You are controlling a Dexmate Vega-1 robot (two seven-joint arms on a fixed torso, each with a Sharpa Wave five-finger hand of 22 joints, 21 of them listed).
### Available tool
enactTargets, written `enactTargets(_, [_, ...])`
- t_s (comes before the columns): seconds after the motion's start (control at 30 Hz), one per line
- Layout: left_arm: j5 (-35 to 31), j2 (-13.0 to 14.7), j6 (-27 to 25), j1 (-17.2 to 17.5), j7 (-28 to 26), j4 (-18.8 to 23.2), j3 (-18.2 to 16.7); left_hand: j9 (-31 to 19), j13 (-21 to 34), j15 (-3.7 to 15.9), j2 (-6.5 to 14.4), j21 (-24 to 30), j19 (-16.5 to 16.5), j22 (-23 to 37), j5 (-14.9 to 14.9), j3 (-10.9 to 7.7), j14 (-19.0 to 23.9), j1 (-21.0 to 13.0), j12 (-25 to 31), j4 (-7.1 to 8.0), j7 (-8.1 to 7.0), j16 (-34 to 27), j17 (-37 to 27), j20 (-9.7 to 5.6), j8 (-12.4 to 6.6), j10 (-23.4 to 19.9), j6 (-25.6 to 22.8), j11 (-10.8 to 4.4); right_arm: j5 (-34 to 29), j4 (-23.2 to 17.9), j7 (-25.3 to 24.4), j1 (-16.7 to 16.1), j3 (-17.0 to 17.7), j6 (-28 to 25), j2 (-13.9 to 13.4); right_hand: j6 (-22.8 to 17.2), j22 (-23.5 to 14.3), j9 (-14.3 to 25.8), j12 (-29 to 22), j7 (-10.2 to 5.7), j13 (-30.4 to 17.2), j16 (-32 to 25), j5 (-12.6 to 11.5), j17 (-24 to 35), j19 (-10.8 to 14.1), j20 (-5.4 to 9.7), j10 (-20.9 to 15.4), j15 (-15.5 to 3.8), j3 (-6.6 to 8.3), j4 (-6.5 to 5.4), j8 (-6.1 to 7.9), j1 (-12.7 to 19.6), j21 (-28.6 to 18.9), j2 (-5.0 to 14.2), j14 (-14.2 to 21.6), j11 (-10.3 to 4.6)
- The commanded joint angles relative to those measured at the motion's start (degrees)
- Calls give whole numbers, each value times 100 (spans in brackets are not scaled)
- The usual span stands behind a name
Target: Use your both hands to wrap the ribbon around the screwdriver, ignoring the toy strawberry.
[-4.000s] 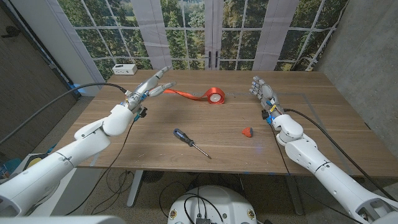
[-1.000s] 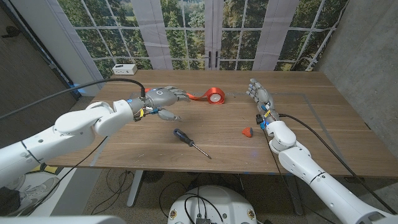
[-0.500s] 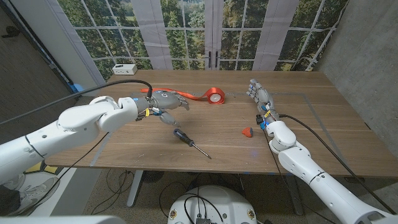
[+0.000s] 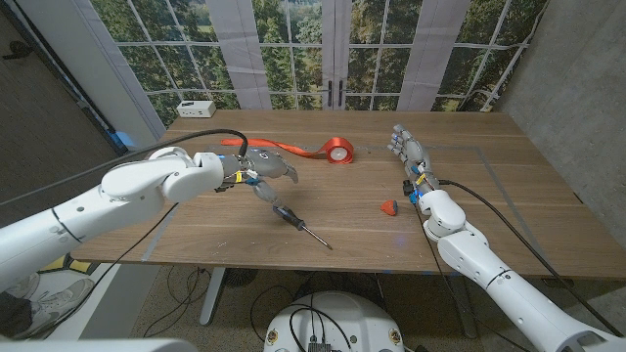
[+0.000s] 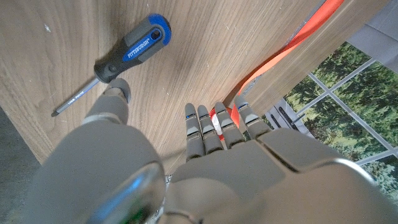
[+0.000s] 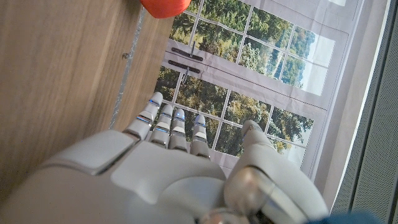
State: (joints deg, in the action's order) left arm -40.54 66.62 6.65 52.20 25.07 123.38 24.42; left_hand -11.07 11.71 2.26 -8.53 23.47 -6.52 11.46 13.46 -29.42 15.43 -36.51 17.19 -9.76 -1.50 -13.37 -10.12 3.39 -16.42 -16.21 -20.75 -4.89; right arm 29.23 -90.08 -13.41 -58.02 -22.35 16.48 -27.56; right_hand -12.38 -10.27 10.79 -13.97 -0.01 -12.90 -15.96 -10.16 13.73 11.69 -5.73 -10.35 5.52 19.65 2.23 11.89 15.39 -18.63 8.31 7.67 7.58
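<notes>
1. While the left hand (image 4: 262, 172) hovers with fingers spread, grasping nothing, the screwdriver (image 4: 296, 221) lies on the table (image 4: 489, 210) just beside it.
2. Beyond the screwdriver sits the ribbon (image 4: 333, 150) roll.
3. Right of the screwdriver lies the toy strawberry (image 4: 389, 206); past it the right hand (image 4: 408, 149) is released, fingers straight.

In the head view, the left hand (image 5: 211, 168) hides none of the ribbon roll (image 5: 222, 116); the toy strawberry (image 6: 164, 6) is in full view.

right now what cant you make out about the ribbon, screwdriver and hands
- Ribbon: head view, the left hand hides part of the loose tail.
- Screwdriver: head view, tip too small to tell its type.
- Right hand: its palm side is turned away in both views.
</notes>
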Motion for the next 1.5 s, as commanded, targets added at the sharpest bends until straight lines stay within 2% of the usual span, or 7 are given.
enactTargets(0.03, [69, -194, 80, -336, 600, -154, 291, -26, 14, 307, 56, 98, -220, 5, 74, 97, 236, -253, -11, 18, 5, -20, -11, -293, 71, -96, 69, 100, 16, 44, 2, 23, -1, -9, 10, -51, -9, 12, 3, 1, -33, -20, 19, 12, 37, 15, -39, 4, -2, -10, -22, -54, 15, 12, 75, -7])
enactTargets(0.23, [49, -261, 199, -385, 549, -269, 385, -33, 13, 290, 106, 156, -410, 0, 69, 154, 415, -424, 19, 32, 11, -36, -7, -383, 88, -293, 1, 86, 26, 80, 10, 25, -4, 26, 31, -59, -9, 12, 5, 6, -35, -19, 18, 14, 40, 12, -42, 8, -5, -13, -21, -61, 21, 10, 77, -1])
enactTargets(0.33, [-606, -161, 68, -118, -72, -115, 313, -41, 12, 380, 201, 209, -580, -2, 29, 215, 664, -598, 52, 56, -31, -75, -9, -446, 38, -521, -257, 33, 21, 61, 1, 17, -4, -1, 14, -61, -10, 13, 6, 13, -35, -18, 17, 13, 42, 13, -44, 3, -2, -12, -22, -60, 25, 11, 79, 12])
enactTargets(0.47, [-250, -239, 260, -167, 20, -270, 354, -47, 15, 411, 232, 209, -596, -1, -1, 272, 794, -684, 83, 67, -48, -88, -9, -435, 7, -695, -422, -74, 23, 64, -20, 0, 0, 18, 30, -67, -10, 13, 8, 10, -37, -16, 17, 13, 44, 14, -47, 13, -5, -16, -24, -69, 33, 8, 83, -12])
enactTargets(0.63, [140, -346, 386, -218, 142, -520, 429, -52, 19, 451, 263, 213, -615, 1, -13, 310, 843, -783, 72, 65, -47, -75, -9, -413, 26, -750, -446, -73, 36, 47, -6, -17, -1, 1, 13, -68, -10, 13, 8, 10, -38, -15, 16, 14, 47, 14, -54, 13, -3, -20, -26, -74, 39, 12, 85, 7])
enactTargets(0.87, [126, -333, 359, -203, 231, -494, 495, -59, 26, 452, 326, 213, -622, 3, -28, 347, 905, -886, 53, 75, -45, -68, -15, -404, 40, -790, -490, -9, 17, -25, -36, -41, -2, -40, -13, -71, -11, 13, 10, 18, -39, -13, 15, 13, 54, 8, -60, 17, -2, -16, -28, -74, 46, 8, 90, 11])
enactTargets(1.5, [171, -427, 471, -191, 11, -721, 609, -71, 43, 506, 446, 219, -650, 5, -62, 441, 1183, -1013, 59, 110, -54, -135, -30, -433, 17, -958, -693, -41, -1, -19, -52, -16, -32, -87, -1, -70, -12, 14, 23, 8, -42, -10, 13, 13, 65, 10, -59, 15, 2, -11, -37, -76, 71, 10, 107, 7])
